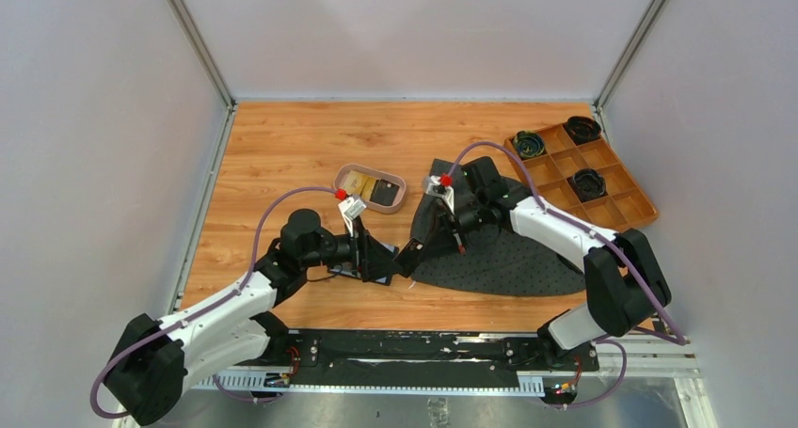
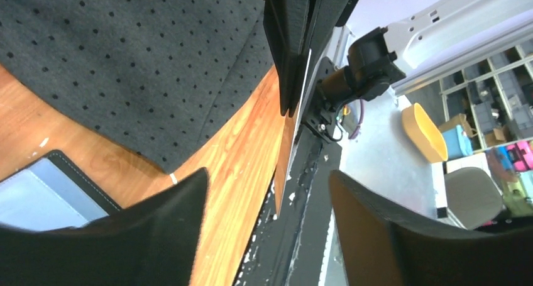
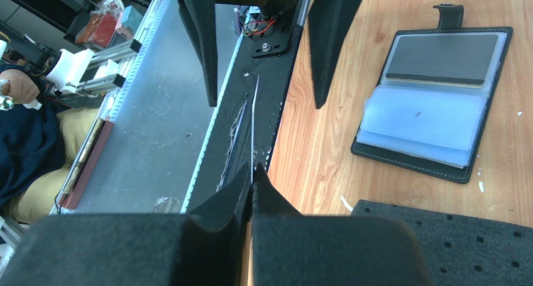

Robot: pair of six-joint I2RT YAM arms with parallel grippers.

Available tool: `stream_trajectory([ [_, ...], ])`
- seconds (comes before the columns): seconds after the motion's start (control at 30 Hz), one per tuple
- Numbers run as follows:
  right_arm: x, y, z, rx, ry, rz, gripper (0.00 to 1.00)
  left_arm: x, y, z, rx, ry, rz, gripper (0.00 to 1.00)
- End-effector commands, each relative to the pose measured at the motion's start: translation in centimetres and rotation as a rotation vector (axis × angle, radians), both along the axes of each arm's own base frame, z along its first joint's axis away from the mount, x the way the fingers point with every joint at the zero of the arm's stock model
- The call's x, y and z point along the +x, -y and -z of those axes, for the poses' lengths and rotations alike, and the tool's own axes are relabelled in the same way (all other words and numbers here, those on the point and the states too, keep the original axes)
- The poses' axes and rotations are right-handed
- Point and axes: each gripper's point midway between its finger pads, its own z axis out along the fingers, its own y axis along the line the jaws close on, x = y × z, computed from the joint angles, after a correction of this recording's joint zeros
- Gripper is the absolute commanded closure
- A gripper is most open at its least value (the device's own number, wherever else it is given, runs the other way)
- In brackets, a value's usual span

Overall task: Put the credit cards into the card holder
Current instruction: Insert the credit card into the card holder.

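Right gripper pinches credit card edge-on, far end between wide jaws of left gripper: probably a handover, toward open card holder.

On the table, the card holder lay at nine o'clock of the mat. The tray, with credit cards in it, lay at twelve o'clock of the holder. The box sat at one o'clock of the mat.

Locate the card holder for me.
The card holder lies open on the wooden table, upper right in the right wrist view, just left of the dotted mat.
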Motion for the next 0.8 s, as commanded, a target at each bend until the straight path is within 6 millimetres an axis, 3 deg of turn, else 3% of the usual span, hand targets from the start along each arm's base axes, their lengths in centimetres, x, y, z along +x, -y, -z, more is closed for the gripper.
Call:
stream_trajectory([
  [0.0,0.3,0.0,-0.5,0.010,-0.018,-0.006,1.00,-0.5,0.5,-0.4,-0.027,0.010,0.054,0.38],
  [0.1,0.4,-0.1,-0.3,0.008,-0.029,-0.007,1.00,-0.6,0.6,-0.2,-0.021,0.002,0.064,0.59],
  [0.2,0.3,-0.1,-0.2,0.007,-0.036,-0.011,1.00,-0.7,0.7,0.0,-0.015,0.003,0.081,0.96],
  [0.23,0.2,-0.1,-0.1,0.006,-0.035,-0.011,1.00,-0.6,0.7,0.1,-0.013,0.009,0.081,1.00],
  [0.3,0.2,-0.2,0.2,-0.007,-0.029,-0.005,0.96,-0.4,0.6,0.5,-0.003,0.018,0.069,1.00],
  [0.33,0.3,-0.2,0.3,-0.015,-0.023,0.001,0.86,-0.4,0.5,0.8,0.003,0.026,0.062,1.00],
  [0.43,1.1,0.0,1.2,-0.060,0.032,0.045,0.32,-0.3,0.0,1.6,0.017,0.027,0.033,1.00],
  [0.47,1.5,0.1,1.6,-0.082,0.065,0.065,0.25,-0.3,-0.2,1.9,0.019,0.026,0.017,1.00],
  [0.57,3.1,1.1,2.7,-0.164,0.171,0.136,0.19,0.0,-1.1,2.6,0.018,0.020,-0.065,1.00],
  [0.7,5.4,2.7,3.3,-0.231,0.244,0.239,0.20,0.9,-2.9,2.5,-0.023,-0.019,-0.191,1.00],
  [0.77,5.6,2.9,3.3,-0.227,0.243,0.256,0.21,1.7,-4.0,2.2,-0.022,-0.032,-0.258,1.00],
])
